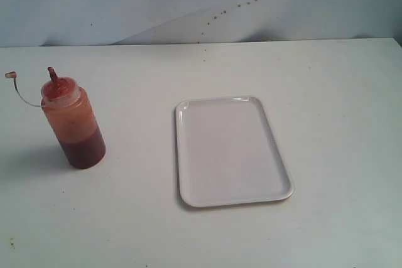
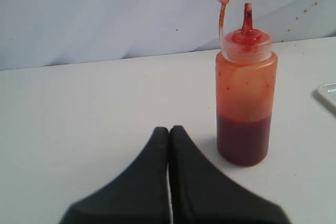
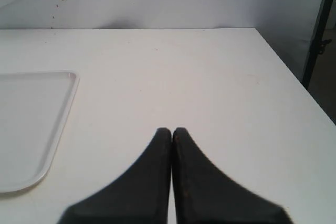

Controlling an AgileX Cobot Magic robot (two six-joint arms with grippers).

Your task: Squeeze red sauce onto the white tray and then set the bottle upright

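The white tray (image 3: 31,124) is cropped in both wrist views.

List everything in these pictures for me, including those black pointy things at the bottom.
Bottle: one, translucent red-orange, upright on the table, left of the tray, apart from it.
Red sauce: dark red, filling the bottle's lower part.
Cap: one, reddish, on a thin tether beside the nozzle.
White tray: one, white, flat mid-table.
Table: one, white.
Specks: several, reddish, on the pale backdrop.
Left gripper: one, black, shut, short of the bottle.
Right gripper: one, black, shut, over table beside the tray.
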